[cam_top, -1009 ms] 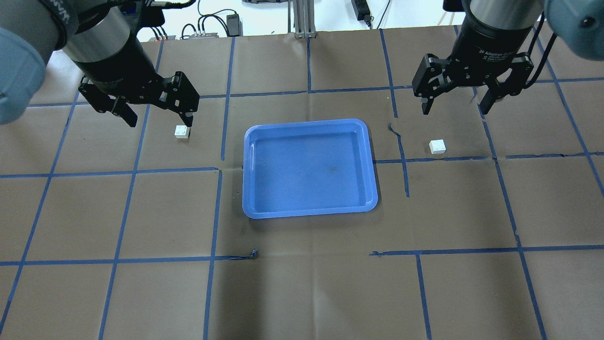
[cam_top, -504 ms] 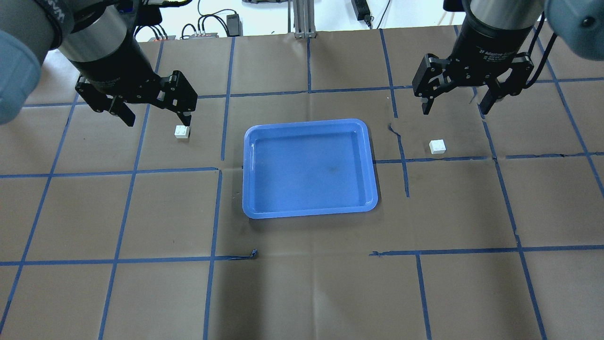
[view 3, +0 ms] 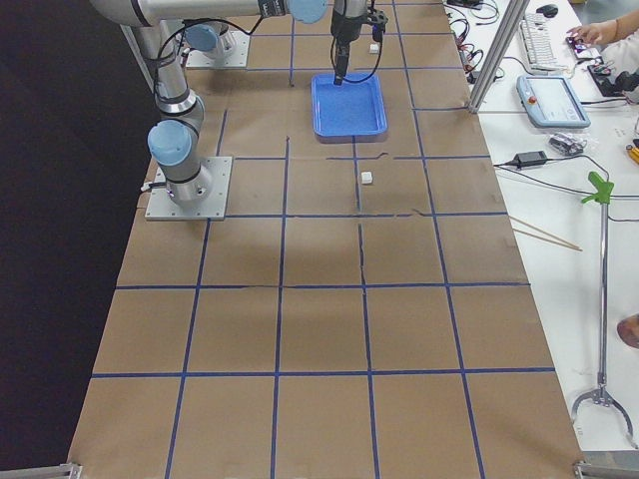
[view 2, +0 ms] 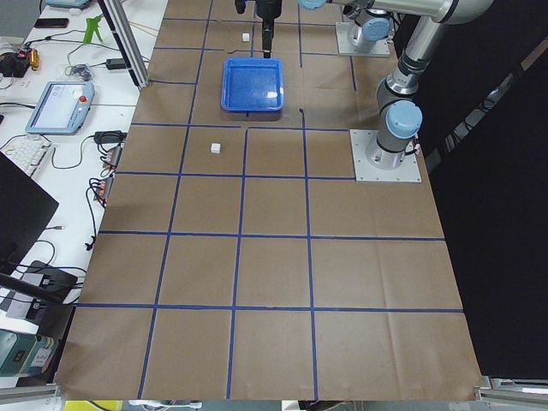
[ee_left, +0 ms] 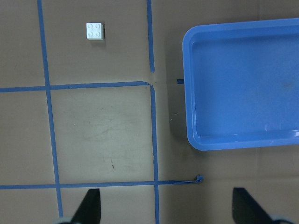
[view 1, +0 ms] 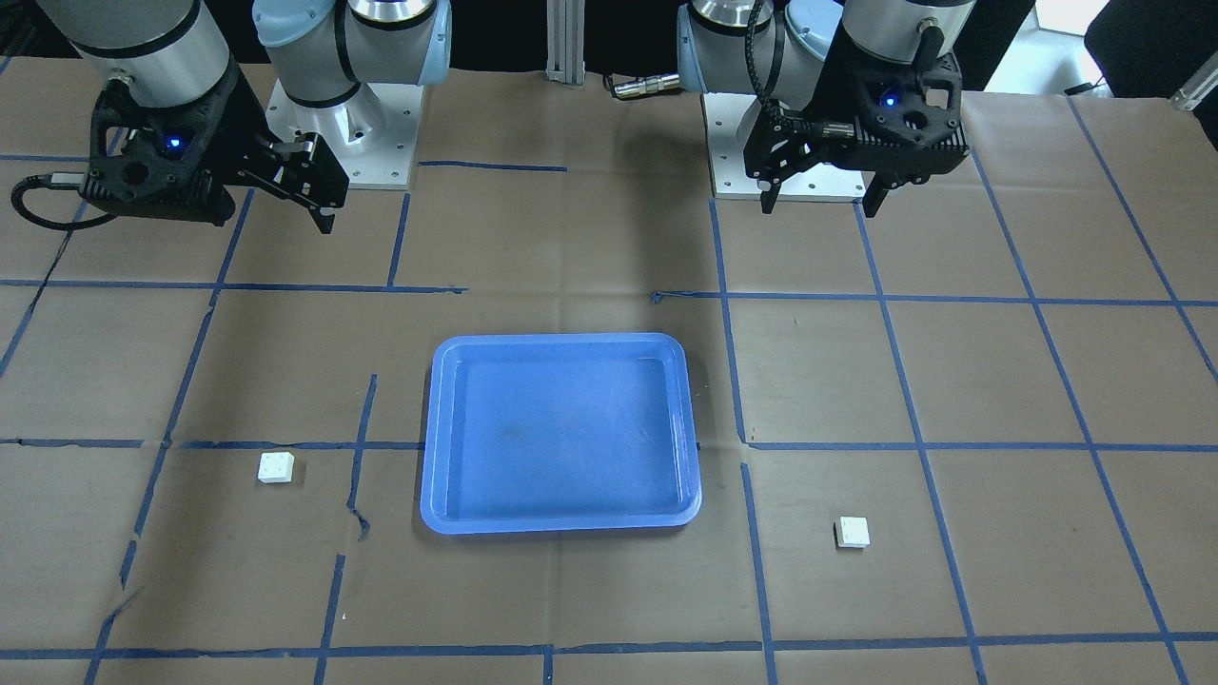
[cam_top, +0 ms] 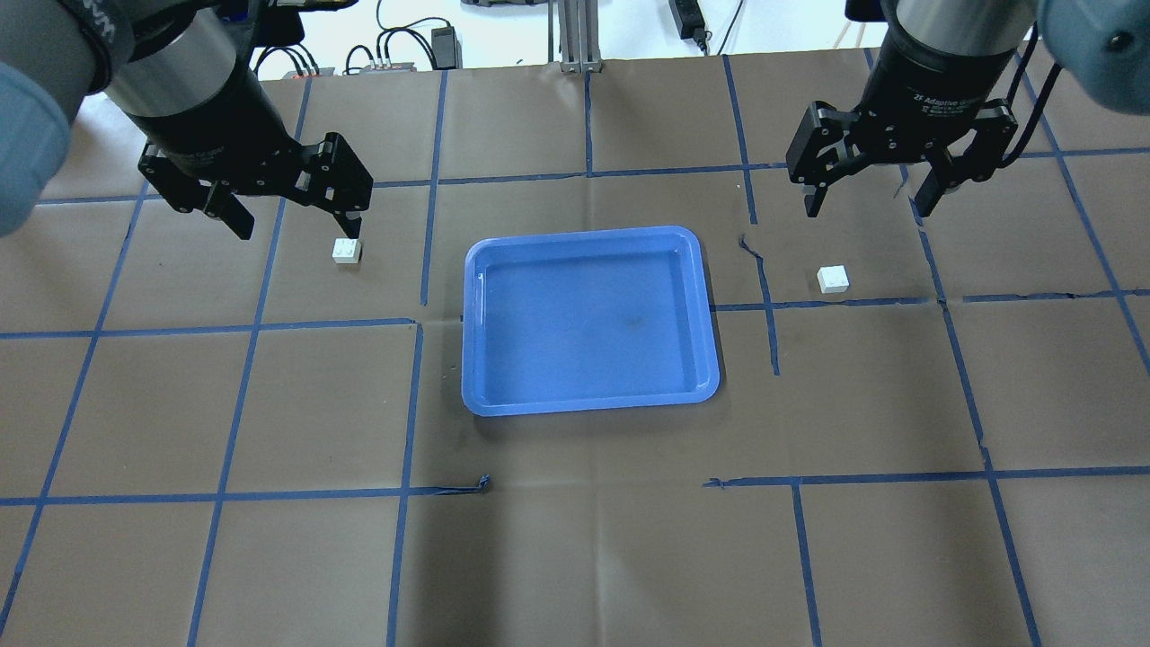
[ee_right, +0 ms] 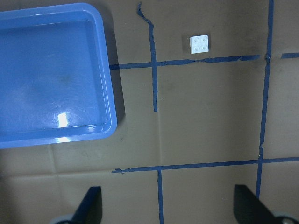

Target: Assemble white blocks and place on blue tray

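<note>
The blue tray (cam_top: 584, 235) lies empty at the table's middle. One white block (cam_top: 347, 251) sits on the paper to its left, the other white block (cam_top: 833, 279) to its right, studs up. My left gripper (cam_top: 296, 220) hovers open and empty, its right fingertip just behind the left block. My right gripper (cam_top: 867, 208) hovers open and empty behind the right block. The left wrist view shows its block (ee_left: 95, 31) and the tray's rim (ee_left: 191, 93). The right wrist view shows its block (ee_right: 199, 44) beside the tray's rim (ee_right: 110, 93).
Brown paper with a blue tape grid covers the table; a loose tape curl (cam_top: 483, 483) lies in front of the tray. Cables and a power brick (cam_top: 445, 40) lie past the far edge. Both arm bases (view 1: 343, 124) stand on plates.
My left gripper has barely moved, still open. The right gripper, the blocks and the tray have not moved.
</note>
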{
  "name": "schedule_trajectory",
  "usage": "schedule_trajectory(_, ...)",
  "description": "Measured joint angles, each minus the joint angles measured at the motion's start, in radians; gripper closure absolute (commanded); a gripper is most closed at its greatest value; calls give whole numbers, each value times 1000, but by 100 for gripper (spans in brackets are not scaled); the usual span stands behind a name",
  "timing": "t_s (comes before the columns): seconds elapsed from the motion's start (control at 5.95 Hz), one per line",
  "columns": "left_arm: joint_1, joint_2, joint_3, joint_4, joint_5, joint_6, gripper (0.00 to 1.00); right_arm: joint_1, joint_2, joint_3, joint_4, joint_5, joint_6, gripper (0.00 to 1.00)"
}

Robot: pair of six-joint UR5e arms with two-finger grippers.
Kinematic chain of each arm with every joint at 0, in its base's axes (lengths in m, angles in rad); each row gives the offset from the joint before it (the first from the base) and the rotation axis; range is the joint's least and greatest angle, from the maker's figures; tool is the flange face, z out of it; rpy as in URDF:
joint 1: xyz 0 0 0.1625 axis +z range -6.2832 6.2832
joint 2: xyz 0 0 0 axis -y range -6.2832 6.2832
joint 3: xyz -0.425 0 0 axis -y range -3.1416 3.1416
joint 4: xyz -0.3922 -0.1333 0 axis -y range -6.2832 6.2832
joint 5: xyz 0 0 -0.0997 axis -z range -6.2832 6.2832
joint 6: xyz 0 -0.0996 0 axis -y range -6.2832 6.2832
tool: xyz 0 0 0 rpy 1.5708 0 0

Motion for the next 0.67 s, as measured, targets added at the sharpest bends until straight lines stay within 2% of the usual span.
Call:
schedule_trajectory(0.34,1,0,0,0,0,0,1,-11,2,0,1,-8,-68,0)
schedule_trajectory(0.67,2,0,0,0,-1,3,1,-53,2,-1,7,-15,-333,0)
